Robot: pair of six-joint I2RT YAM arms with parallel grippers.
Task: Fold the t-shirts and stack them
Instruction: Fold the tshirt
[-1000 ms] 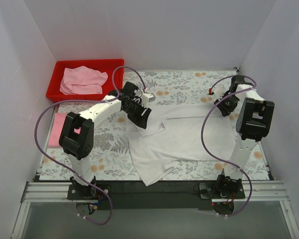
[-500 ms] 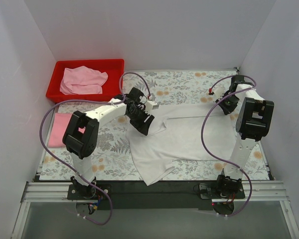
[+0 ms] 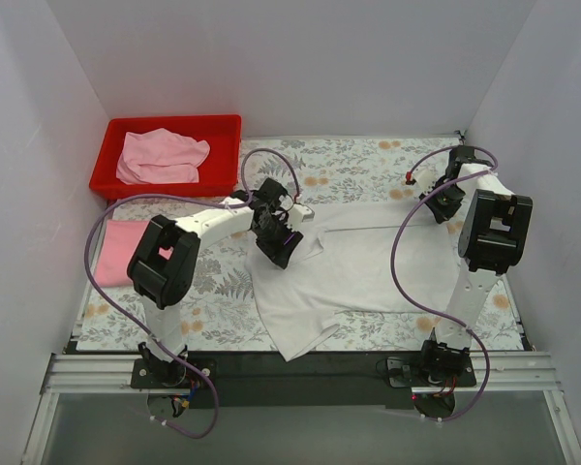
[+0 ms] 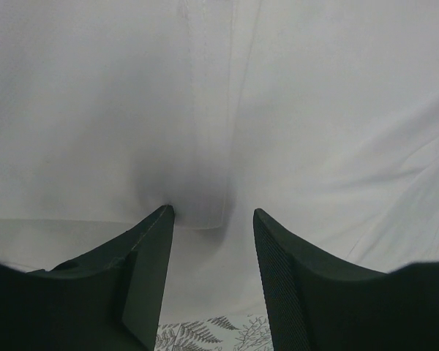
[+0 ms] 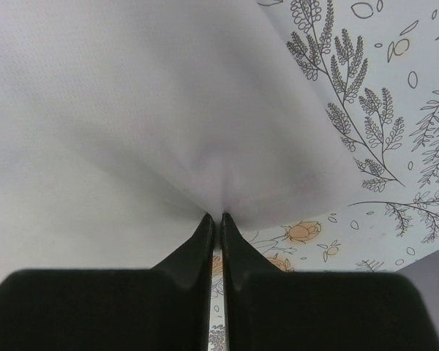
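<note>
Left wrist shows left gripper [image 4: 212, 212] spread, holding nothing; right gripper [image 5: 216, 217] pinches white t-shirt [image 3: 368, 262]. My one-sided tug could bunch it.

No legible writing in any view.
The white t-shirt [image 3: 368, 266] at the centre of the counter [image 3: 218, 295] shows plain cloth with no print, tag or number, both from above and close up in the two wrist views. The red bin [image 3: 165, 121] at 10 o'clock and the pink garment [image 3: 160, 155] inside it carry no lettering that can be made out. The counter's cover bears only a pattern of ferns and orange flowers, with no words or signs.
</note>
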